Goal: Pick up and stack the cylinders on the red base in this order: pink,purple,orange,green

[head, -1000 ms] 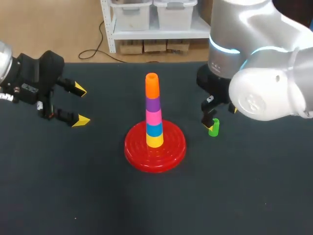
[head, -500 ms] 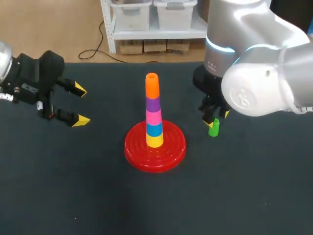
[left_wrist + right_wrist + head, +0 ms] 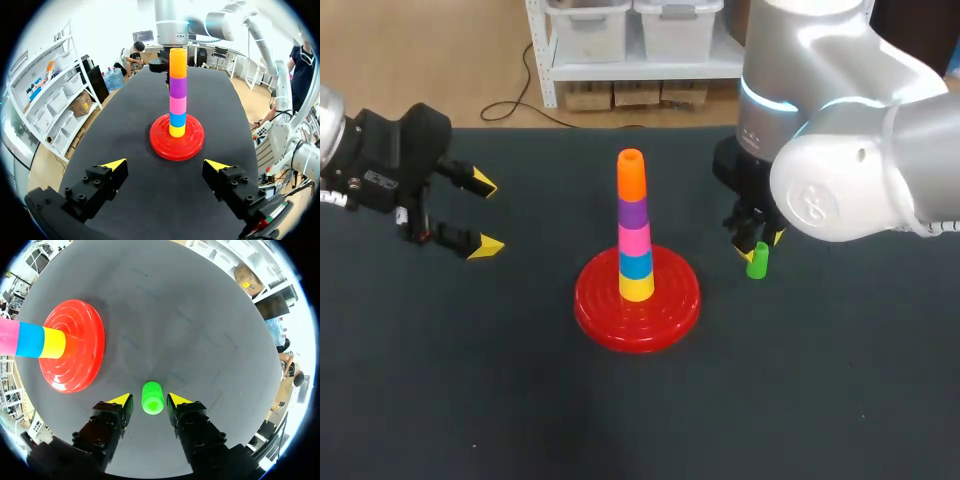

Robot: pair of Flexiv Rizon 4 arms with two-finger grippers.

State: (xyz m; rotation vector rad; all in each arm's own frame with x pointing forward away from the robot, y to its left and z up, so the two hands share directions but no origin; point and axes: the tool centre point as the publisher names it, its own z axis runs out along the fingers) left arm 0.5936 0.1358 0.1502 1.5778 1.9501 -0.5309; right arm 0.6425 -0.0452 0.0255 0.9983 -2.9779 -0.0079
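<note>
Green cylinder (image 3: 757, 260) upright, near the red base (image 3: 670, 305), on its right side
Long axis vertical; it stands between the right gripper's (image 3: 150, 399) spread fingers, neither visibly touching. Left gripper's (image 3: 480, 214) fingers also spread.

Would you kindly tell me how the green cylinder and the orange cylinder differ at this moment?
The orange cylinder tops the stack on the red base; the green cylinder stands on the table, apart from the base. The green cylinder sits between the open fingers of the right gripper; the orange cylinder has no gripper around it. Both stand upright.
</note>
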